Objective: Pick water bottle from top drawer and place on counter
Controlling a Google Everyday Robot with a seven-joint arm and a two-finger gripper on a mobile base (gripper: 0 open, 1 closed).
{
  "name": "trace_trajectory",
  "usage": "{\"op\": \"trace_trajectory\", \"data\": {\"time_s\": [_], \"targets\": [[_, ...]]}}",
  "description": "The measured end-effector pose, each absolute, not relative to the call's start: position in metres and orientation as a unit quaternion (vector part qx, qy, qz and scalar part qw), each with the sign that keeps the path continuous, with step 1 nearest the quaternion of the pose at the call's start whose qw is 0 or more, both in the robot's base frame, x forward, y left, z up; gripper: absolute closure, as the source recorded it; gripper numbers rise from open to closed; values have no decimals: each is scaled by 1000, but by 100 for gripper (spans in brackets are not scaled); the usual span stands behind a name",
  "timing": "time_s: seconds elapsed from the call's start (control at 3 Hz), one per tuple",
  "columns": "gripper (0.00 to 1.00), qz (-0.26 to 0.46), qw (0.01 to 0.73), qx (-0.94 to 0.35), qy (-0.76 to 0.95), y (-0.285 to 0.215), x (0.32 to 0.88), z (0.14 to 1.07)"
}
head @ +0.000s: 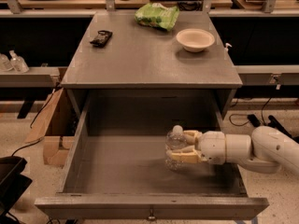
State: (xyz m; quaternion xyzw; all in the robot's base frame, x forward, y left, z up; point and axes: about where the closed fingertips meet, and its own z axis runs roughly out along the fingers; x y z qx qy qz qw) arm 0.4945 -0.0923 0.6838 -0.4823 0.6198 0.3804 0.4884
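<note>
The water bottle [174, 147], small and clear with a white cap, stands upright inside the open top drawer [121, 171], right of centre. My gripper [180, 146] reaches in from the right on a white arm, and its two cream fingers [183, 157] are closed around the bottle's body. The bottle still looks low in the drawer, near its floor. The grey counter [140, 55] lies above and behind the drawer.
On the counter are a green bag [157, 15] at the back, a white bowl [195, 39] at the back right and a small dark packet [101, 37] at the left. Two pump bottles [13, 62] stand on a shelf far left. A cardboard box [49, 134] sits left of the cabinet.
</note>
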Motion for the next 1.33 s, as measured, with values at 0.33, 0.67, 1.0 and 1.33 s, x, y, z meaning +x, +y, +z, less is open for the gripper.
{"op": "trace_trajectory", "data": {"time_s": [0.33,0.67,1.0,1.33], "targets": [[96,376,493,-476,623,-87,501,704],[100,349,500,-493,620,-67,517,773],[100,319,518,-509,609,-23,542,864],[100,291,530,-521,602,21,575,942]]}}
